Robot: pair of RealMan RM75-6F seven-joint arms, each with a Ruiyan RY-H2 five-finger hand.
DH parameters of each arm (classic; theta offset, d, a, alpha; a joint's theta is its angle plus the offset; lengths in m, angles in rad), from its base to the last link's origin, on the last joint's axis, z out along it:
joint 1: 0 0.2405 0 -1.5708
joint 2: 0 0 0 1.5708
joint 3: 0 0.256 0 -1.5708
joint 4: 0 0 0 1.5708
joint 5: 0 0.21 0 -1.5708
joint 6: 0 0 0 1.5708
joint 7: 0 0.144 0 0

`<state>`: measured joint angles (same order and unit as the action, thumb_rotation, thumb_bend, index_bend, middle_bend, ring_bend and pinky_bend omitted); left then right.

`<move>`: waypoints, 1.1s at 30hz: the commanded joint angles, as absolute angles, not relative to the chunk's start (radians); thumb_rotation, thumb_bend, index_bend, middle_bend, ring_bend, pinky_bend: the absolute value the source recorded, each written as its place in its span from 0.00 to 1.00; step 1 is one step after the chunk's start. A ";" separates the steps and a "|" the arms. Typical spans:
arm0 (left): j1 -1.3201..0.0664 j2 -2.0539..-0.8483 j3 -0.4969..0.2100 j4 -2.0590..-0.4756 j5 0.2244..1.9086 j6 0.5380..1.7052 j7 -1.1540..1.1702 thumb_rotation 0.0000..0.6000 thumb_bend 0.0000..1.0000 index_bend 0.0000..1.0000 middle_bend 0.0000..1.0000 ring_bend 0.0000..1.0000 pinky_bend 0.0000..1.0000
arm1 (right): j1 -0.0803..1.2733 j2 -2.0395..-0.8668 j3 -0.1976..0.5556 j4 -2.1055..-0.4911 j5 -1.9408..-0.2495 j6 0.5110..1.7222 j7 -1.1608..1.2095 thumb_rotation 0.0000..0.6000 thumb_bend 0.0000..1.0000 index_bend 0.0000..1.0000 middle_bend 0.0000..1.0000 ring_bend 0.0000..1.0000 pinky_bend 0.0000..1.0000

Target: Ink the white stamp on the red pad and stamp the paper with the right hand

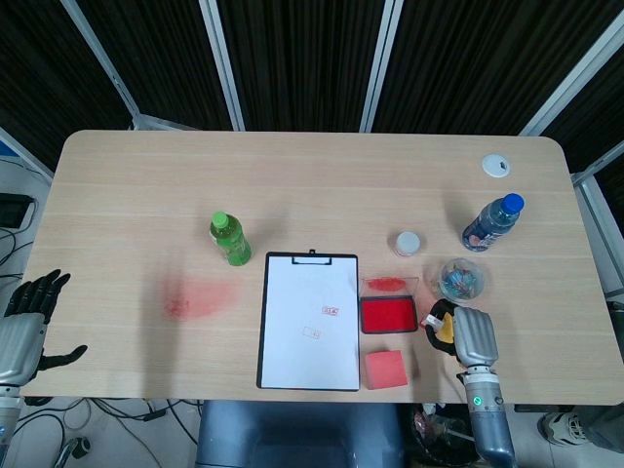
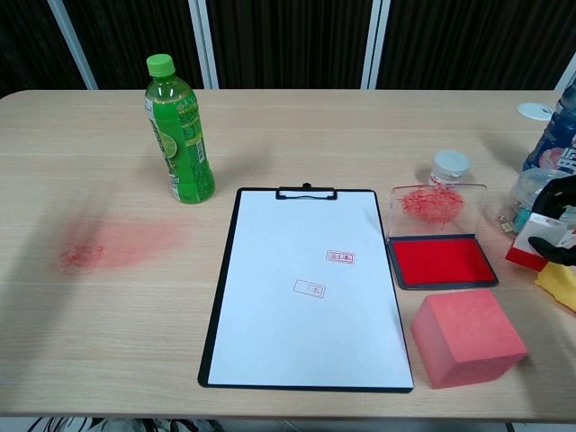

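My right hand (image 1: 471, 336) hangs low over the table's front right, just right of the red pad (image 1: 388, 315). It pinches the white stamp (image 1: 430, 318) with its red base. In the chest view the stamp (image 2: 538, 236) sits tilted between dark fingers (image 2: 551, 249) at the right edge, beside the red pad (image 2: 443, 261). The pad's clear lid (image 2: 436, 202) lies open behind it, smeared red. White paper on a black clipboard (image 1: 308, 320) carries two red stamp marks (image 2: 340, 256). My left hand (image 1: 24, 327) stays open off the table's left edge.
A yellow object (image 2: 562, 286) lies under my right hand. A pink block (image 2: 468, 337) sits in front of the pad. Behind stand a clear cup of clips (image 1: 461, 278), a blue bottle (image 1: 490, 222) and a small white jar (image 1: 408, 243). A green bottle (image 1: 230, 239) and a red stain (image 1: 198, 297) lie further left.
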<state>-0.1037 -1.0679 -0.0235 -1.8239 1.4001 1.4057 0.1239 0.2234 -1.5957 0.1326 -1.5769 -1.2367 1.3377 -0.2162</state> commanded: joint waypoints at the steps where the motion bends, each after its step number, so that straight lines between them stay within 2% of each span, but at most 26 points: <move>1: -0.103 -1.068 -0.023 -1.824 1.400 1.406 0.124 1.00 0.01 0.00 0.00 0.00 0.00 | 0.220 -1.594 0.125 -1.567 -1.238 1.333 -0.214 1.00 0.58 0.89 0.74 0.82 0.89; 14: -0.104 -1.069 -0.024 -1.826 1.398 1.404 0.129 1.00 0.01 0.00 0.00 0.00 0.00 | 0.201 -1.601 0.098 -1.537 -1.251 1.327 -0.178 1.00 0.57 0.89 0.74 0.82 0.89; 33: -0.106 -1.070 -0.027 -1.826 1.395 1.400 0.124 1.00 0.01 0.00 0.00 0.00 0.00 | 0.187 -1.708 0.083 -1.464 -1.264 1.329 -0.158 1.00 0.54 0.89 0.72 0.79 0.89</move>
<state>-0.1064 -1.0703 -0.0270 -1.8259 1.3951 1.3997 0.1245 0.1877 -1.7056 0.0834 -1.4662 -1.2626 1.3283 -0.1599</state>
